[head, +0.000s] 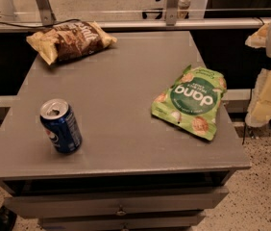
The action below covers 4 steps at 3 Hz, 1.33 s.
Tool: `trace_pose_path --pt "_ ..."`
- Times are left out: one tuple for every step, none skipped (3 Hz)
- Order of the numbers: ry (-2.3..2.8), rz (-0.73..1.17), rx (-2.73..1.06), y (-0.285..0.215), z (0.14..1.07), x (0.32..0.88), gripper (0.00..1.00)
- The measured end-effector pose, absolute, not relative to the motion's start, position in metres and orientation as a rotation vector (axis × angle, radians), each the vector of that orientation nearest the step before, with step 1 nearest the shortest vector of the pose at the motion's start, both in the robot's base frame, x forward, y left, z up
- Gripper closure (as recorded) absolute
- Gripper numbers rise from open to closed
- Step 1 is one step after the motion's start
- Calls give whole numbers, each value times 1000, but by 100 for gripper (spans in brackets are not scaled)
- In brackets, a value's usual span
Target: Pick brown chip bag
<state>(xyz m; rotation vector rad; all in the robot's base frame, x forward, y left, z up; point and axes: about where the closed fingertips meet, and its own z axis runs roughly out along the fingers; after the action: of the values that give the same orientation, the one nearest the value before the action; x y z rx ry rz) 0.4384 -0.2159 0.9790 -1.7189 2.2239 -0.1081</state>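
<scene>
The brown chip bag lies flat at the far left corner of the grey table. It is crinkled dark brown with pale yellow ends and white lettering. My gripper shows as pale cream parts at the right edge of the view. It is beyond the table's right side, far from the bag, and holds nothing that I can see.
A bright green "dang" pouch lies on the right side of the table. A blue soda can stands upright at the front left. Drawers sit under the tabletop. A metal rail runs behind the table.
</scene>
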Motion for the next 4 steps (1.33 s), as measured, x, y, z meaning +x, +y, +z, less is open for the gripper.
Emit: trace_pose_path --pt "2224 -108 -1719 -216 979 438 0" --pt "2181 -100 -1688 -209 974 458 0" --pt "2060 -41 -1687 -172 955 508 0" --pt "1916 31 -1699 -127 932 562 0"
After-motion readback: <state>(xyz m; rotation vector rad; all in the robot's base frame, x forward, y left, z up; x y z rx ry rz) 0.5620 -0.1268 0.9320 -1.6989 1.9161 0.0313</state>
